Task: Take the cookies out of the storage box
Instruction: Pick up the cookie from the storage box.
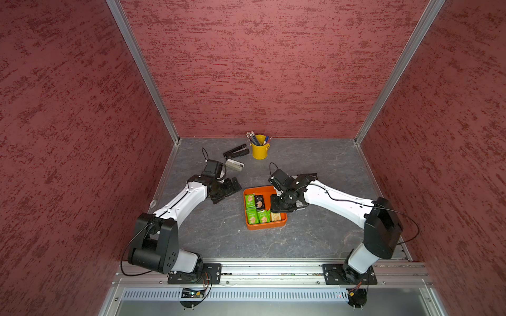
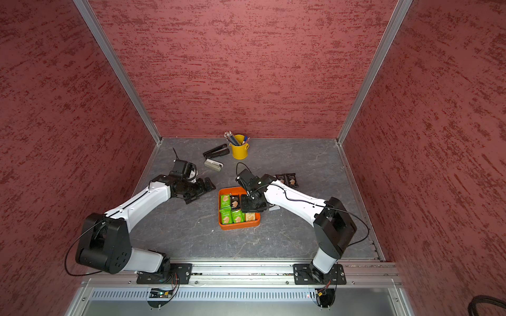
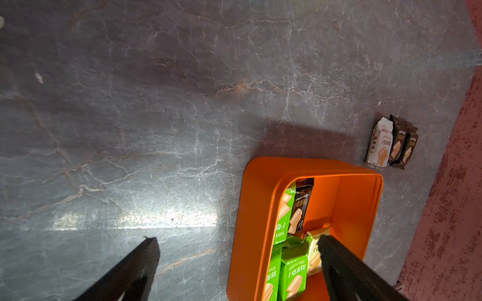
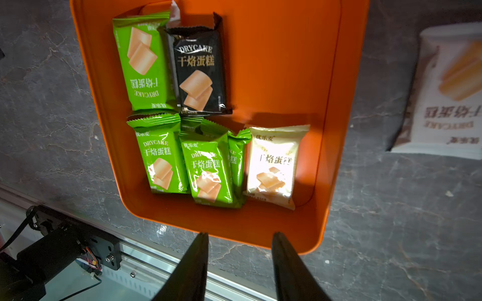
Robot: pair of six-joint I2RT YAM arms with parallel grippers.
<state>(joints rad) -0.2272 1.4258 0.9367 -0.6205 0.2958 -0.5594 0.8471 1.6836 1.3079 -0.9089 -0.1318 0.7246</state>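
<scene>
Likely overlapped green sealed cookies (image 4: pixel 208 166) would lift doubled from shallow orange plastic storage box (image 4: pixel 273 65); right gripper (image 4: pixel 241 234) gaped empty.

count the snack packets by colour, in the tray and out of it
green packets: 4, all in the orange tray
black packets: 3, 1 in the tray, 2 on the table
white packets: 2, both on the table
pale yellow packet: 1, in the tray
total: 10 in view; others may lie hidden underneath
</scene>
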